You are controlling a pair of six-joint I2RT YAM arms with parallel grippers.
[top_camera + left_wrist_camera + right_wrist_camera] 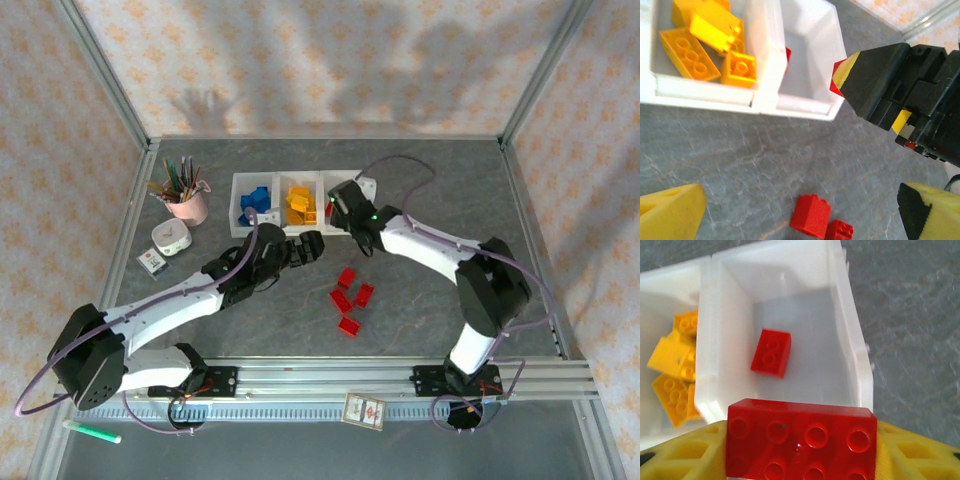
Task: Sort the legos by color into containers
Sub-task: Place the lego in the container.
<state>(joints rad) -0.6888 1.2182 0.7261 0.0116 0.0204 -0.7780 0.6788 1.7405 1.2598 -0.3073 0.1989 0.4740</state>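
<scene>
1. Your right pincer (pixel 800 462) is clenched on a long red brick (pixel 801 435). The brick sits at the bottom centre of the right wrist view, over the near wall of the right-hand bin (pixel 855 340).
2. That bin is the right end of the white three-bin tray (pixel 300 175), which lies in the upper middle of the top view.
3. A small red four-stud brick (pixel 771 353) lies flat on that bin's floor, left of its centre.
4. The middle bin holds a heap of yellow bricks (pixel 298 205), and the left bin holds blue bricks (pixel 255 203).
5. Your left pincer (pixel 308 248) is released. Its yellow fingers (pixel 670 210) stand wide apart with nothing gripped, just below the tray in the top view.
6. Four loose red bricks (pixel 349 298) lie on the grey bench (pixel 430 310), clustered right of centre, below the tray and apart from both pincers.
7. A pink cup of pens (pixel 188 205) stands just left of the tray.
</scene>
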